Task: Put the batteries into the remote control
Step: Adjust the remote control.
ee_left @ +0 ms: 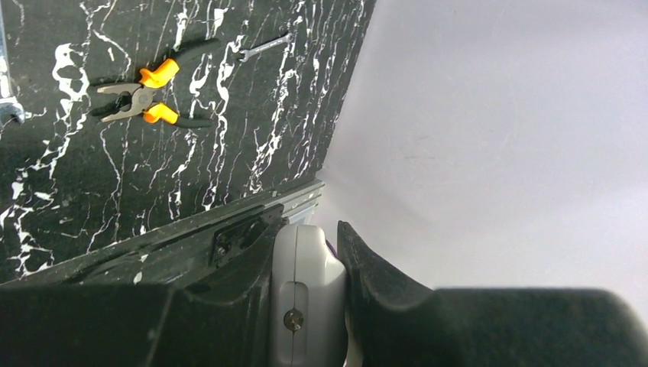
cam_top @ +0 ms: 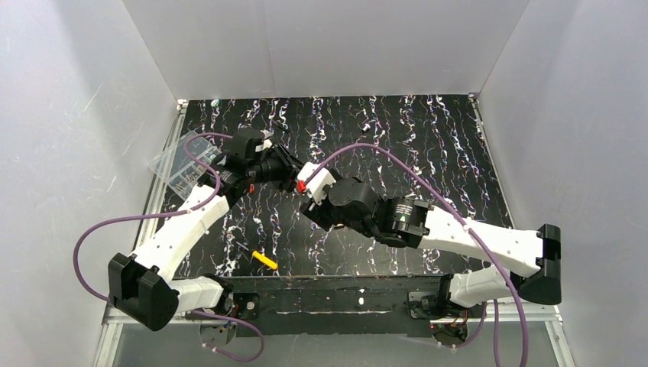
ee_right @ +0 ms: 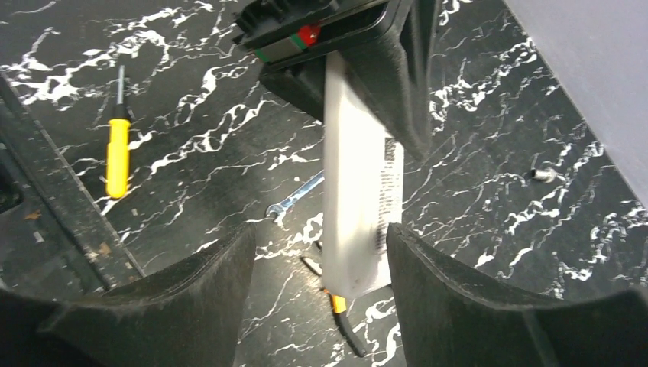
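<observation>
Right gripper [ee_right: 319, 229] fingers stand spread either side of the remote control [ee_right: 355, 191], not clamping it. Left gripper [ee_left: 309, 229] is closed on the remote control, holding it above the marbled table [ee_right: 191, 115], where a yellow screwdriver [ee_right: 117, 157] and a wrench [ee_right: 294, 200] lie

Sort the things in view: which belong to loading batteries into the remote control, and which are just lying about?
Job: remote control, held by the left gripper.
Lying about: yellow-handled screwdriver, pliers, wrench, clear compartment box.
</observation>
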Robot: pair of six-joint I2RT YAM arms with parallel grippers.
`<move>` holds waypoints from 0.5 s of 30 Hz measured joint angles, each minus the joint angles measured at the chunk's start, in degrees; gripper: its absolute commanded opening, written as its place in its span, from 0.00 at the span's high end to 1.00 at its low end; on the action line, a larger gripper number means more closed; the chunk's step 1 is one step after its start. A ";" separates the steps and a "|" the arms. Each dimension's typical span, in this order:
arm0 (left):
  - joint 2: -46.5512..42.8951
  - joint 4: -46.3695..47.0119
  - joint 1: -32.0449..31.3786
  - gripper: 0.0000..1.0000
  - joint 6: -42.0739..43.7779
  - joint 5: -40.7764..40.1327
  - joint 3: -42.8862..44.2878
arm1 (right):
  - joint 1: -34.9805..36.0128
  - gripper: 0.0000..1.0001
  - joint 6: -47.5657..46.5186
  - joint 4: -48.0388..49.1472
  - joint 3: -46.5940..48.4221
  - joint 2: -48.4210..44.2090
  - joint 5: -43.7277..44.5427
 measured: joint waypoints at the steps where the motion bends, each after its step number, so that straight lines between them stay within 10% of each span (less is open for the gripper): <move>1: 0.00 0.59 0.00 1.00 0.00 0.20 -0.13 | 0.00 0.27 0.68 -0.33 0.00 -0.37 -0.81; 15: -0.26 17.97 0.00 1.00 0.55 5.42 -8.26 | -9.05 0.15 14.84 0.17 -1.11 -15.06 -9.77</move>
